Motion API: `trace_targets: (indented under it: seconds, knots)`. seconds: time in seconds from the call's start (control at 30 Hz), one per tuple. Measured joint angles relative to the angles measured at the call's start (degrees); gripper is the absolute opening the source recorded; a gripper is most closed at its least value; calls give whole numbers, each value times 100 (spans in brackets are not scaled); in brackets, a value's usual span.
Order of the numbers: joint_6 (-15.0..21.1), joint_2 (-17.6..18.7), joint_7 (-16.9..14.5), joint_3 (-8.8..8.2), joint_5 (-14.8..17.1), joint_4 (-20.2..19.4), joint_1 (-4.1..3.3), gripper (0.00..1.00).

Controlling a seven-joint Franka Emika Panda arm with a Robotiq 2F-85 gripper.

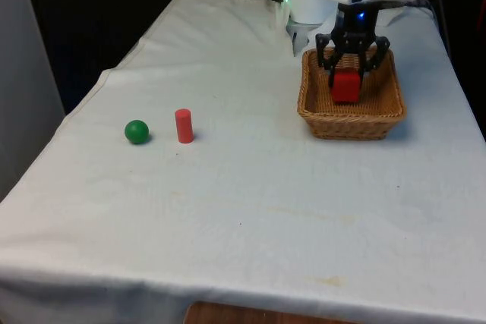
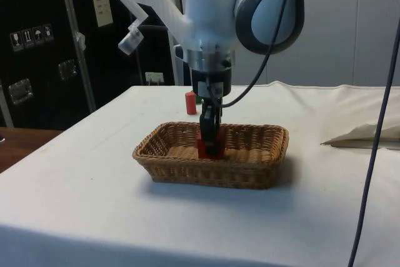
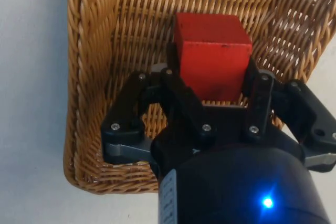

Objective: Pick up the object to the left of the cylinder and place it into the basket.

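While I hang inside the basket (image 1: 311, 104), my gripper (image 1: 346, 81) has its jaws closed on the red cube (image 1: 345, 86). Well to the front view's left on the table (image 1: 243, 210), 1 red cylinder (image 1: 184, 125) stands beside 1 green ball (image 1: 137, 131).

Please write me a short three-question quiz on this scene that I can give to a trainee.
1. True or false: the gripper holds a red cube over the wicker basket.
2. Which object lies at the front view's left of the red cylinder? A) a green ball B) a yellow cup C) a blue block
3. Fill in: the cylinder stands ____ on the white cloth.

Key
1. True; the fingers are closed on the cube's sides.
2. A
3. upright
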State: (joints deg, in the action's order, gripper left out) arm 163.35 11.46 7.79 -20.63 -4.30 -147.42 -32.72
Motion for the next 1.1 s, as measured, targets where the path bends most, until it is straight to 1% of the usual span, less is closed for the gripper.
trace_targets:
  seconds: [0.07, 0.1, 0.13, 0.23, 0.27, 0.33, 0.37, 0.4, 0.43, 0.73, 0.8, 0.93, 0.97, 1.1]
  knots:
    - [0, 11, 0, 0, 0, 17, 0, 0]
    - [0, 6, 0, 0, 0, 23, 0, 2]
    - [0, 0, 0, 0, 0, 23, 0, 16]
    - [0, -11, 0, 0, 0, 23, 0, 45]
    - [0, -11, 0, 0, 0, 23, 0, 60]
    - [-6, -17, 0, 0, 0, 23, 0, 80]
    - [-6, -17, -6, 0, 0, 23, 0, 80]
    - [-6, -17, -6, 0, 0, 23, 0, 97]
    - [-6, -17, -6, 0, 0, 23, 0, 100]
    - [-6, -23, -6, -6, 0, 23, 0, 100]
    - [-29, -92, -17, -23, 0, 40, 11, 100]
    - [-172, -241, -52, -52, 0, 46, 29, 100]
    - [-321, -355, -74, -69, 0, 69, 40, 100]
    - [-567, -550, -103, -97, 0, 120, 52, 100]
